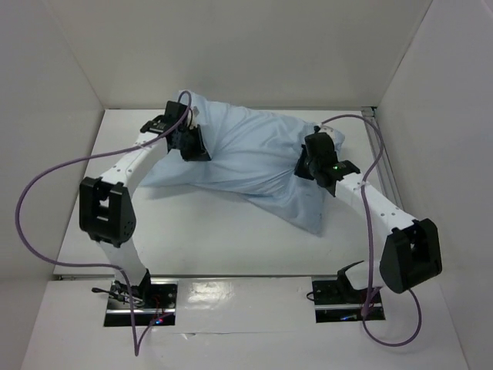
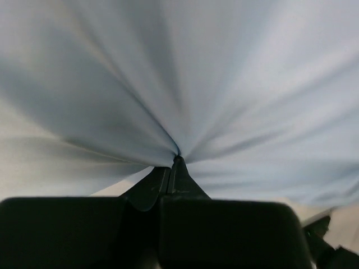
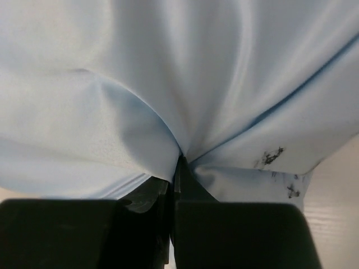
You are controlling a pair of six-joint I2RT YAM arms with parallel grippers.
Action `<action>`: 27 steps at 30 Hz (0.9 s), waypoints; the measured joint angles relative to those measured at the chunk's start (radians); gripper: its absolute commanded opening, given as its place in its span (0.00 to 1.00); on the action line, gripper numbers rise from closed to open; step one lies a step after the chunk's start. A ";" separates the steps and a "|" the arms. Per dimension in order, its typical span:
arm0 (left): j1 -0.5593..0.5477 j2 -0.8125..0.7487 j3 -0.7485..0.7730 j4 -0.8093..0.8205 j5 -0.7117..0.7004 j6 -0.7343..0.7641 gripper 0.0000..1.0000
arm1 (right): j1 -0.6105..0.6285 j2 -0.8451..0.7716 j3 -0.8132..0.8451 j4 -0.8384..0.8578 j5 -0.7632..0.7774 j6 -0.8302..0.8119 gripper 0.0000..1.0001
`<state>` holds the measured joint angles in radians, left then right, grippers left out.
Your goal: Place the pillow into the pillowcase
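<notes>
Pillowcase [image 1: 254,166] bulging on the far half of the table [image 1: 231,239], pinched at both ends

We saw the white table walled in by pale panels on the left, far and right sides. Across its far half lay the light blue pillowcase, plump and wrinkled. It ran from the far left down to a corner that pointed near and right. Whether the pillow was fully inside we could not tell, as only blue fabric showed plainly.

We found both white arms reaching from the near edge, purple cables [image 1: 31,208] looping beside them. The left gripper [image 1: 192,142] sat on the far-left end of the pillowcase. In its wrist view the left gripper [image 2: 177,159] had its jaws drawn together on a fold of blue cloth, with creases fanning out from the pinch. The right gripper [image 1: 312,158] sat on the right end. Up close, the right gripper [image 3: 179,162] was likewise clamped on a gathered fold.

We noticed small dark smudges [image 3: 272,157] on the fabric just right of that pinch.
</notes>
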<state>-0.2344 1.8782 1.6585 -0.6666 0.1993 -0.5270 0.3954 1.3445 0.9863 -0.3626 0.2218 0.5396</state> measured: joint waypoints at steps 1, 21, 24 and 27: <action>-0.005 -0.059 -0.071 0.024 0.010 -0.011 0.00 | -0.026 0.008 0.015 -0.003 -0.022 -0.020 0.00; 0.069 -0.462 -0.010 -0.192 -0.254 -0.019 0.81 | -0.111 0.051 0.363 -0.132 -0.086 -0.154 0.84; 0.087 -0.359 0.035 -0.177 -0.274 -0.019 0.81 | -0.053 0.151 0.425 -0.108 -0.104 -0.151 0.92; 0.095 -0.272 0.015 -0.172 -0.280 -0.019 0.83 | -0.018 0.239 0.428 -0.107 -0.101 -0.150 0.95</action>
<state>-0.1394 1.6062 1.6733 -0.8383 -0.0803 -0.5461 0.3779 1.5833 1.4139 -0.4694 0.1211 0.3901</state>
